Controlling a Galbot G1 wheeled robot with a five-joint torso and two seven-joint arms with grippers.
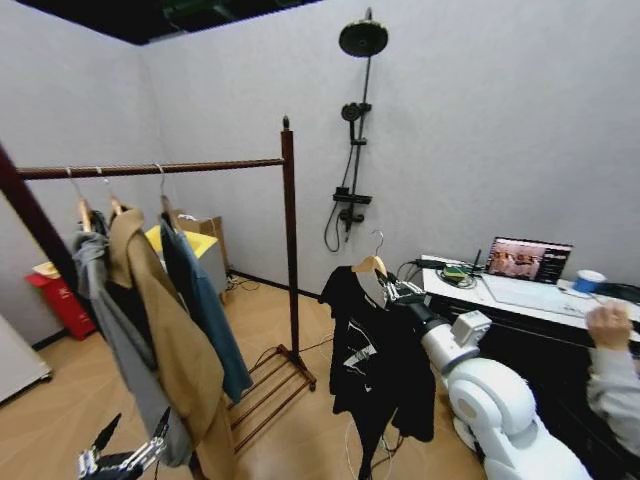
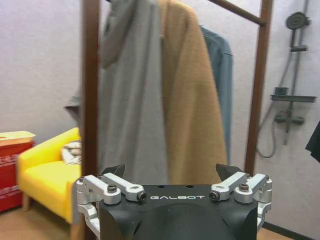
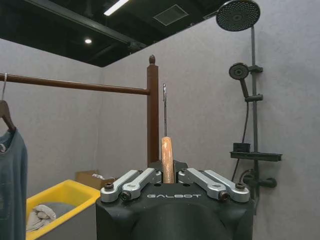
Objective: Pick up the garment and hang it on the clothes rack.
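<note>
The garment (image 1: 375, 365), a black top with a white mark, hangs on a light wooden hanger (image 1: 369, 264) in mid-air, right of the clothes rack (image 1: 289, 230). My right gripper (image 1: 398, 291) is shut on the hanger just under its metal hook. In the right wrist view the hanger's neck (image 3: 167, 159) stands between the closed fingers of the right gripper (image 3: 167, 174), with the rack's post (image 3: 152, 110) and bar (image 3: 75, 84) beyond. My left gripper (image 1: 125, 456) is low beside the rack, open and holding nothing. In the left wrist view the left gripper (image 2: 171, 172) faces the hung clothes.
A grey top (image 1: 115, 330), a tan coat (image 1: 175, 350) and a teal jacket (image 1: 205, 305) crowd the bar's left part. A black shower stand (image 1: 355, 150) is on the back wall. A table with a laptop (image 1: 527, 260) stands at right. A yellow sofa (image 2: 45, 177) sits behind the rack.
</note>
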